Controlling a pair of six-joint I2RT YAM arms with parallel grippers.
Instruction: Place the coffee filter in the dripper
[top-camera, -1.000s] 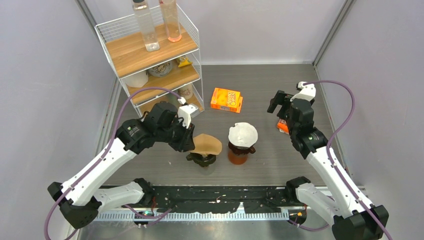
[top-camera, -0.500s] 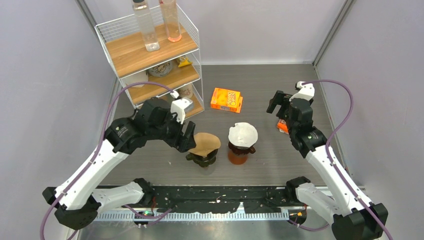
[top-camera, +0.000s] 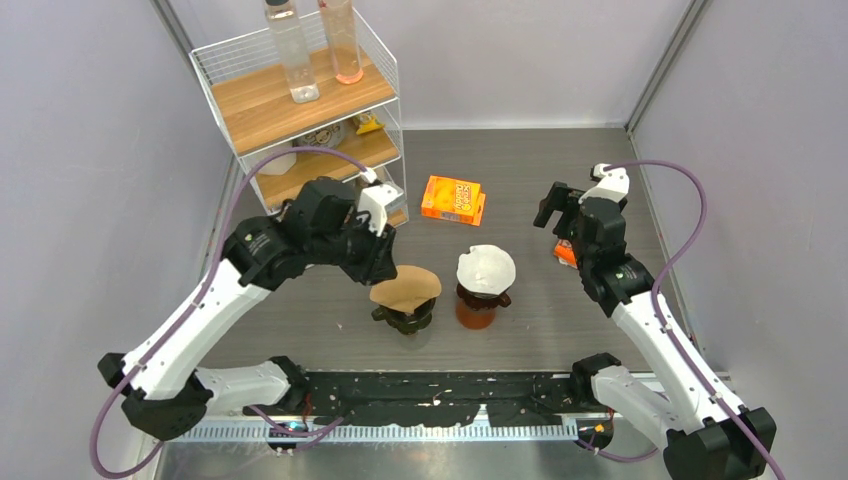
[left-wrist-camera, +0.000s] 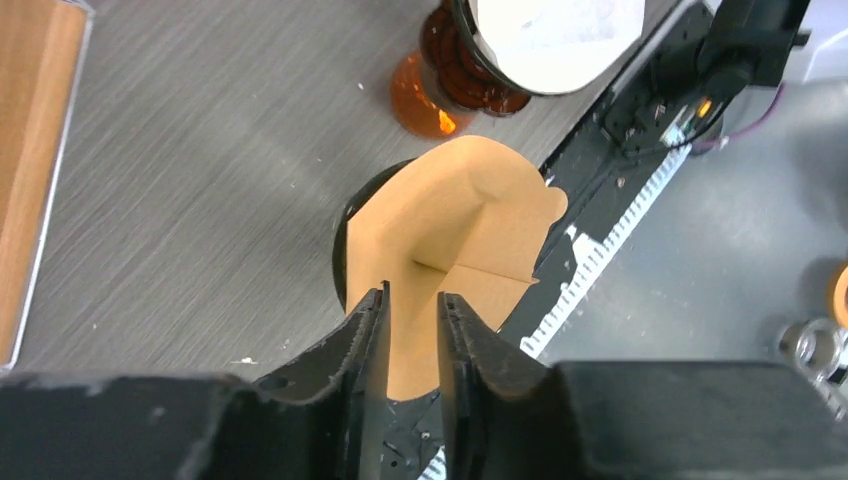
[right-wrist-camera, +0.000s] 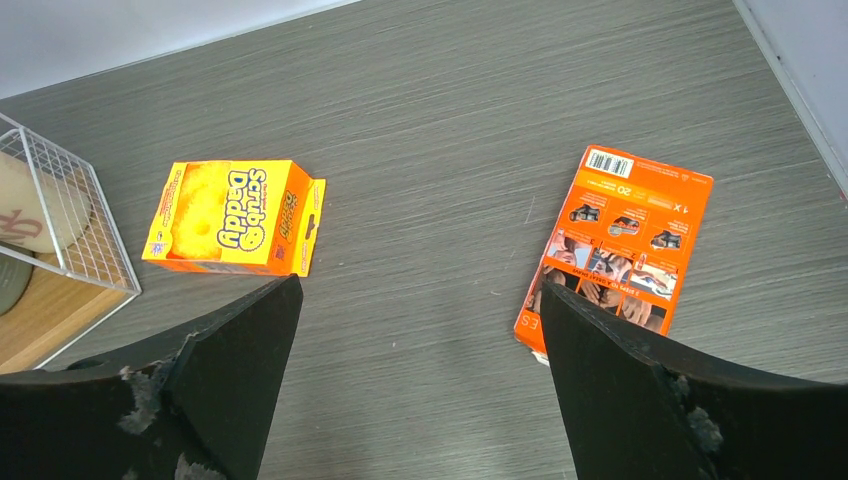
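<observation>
My left gripper (left-wrist-camera: 412, 330) hovers just above the left edge of the brown coffee filter (left-wrist-camera: 455, 235), jaws narrow, no paper between them. Filter sits lopsided on the black dripper (top-camera: 404, 318), not seated in the cone. Step in hand: seating it. Next move calls for a push down toward centre so the paper opens into the cone. Room: amber carafe (top-camera: 477, 305) with white filter (top-camera: 486, 267) just to the right, wire rack (top-camera: 300, 120) behind my arm, rail at the table's near edge. My right gripper (right-wrist-camera: 415, 375) hangs wide apart, holding nothing, well clear
</observation>
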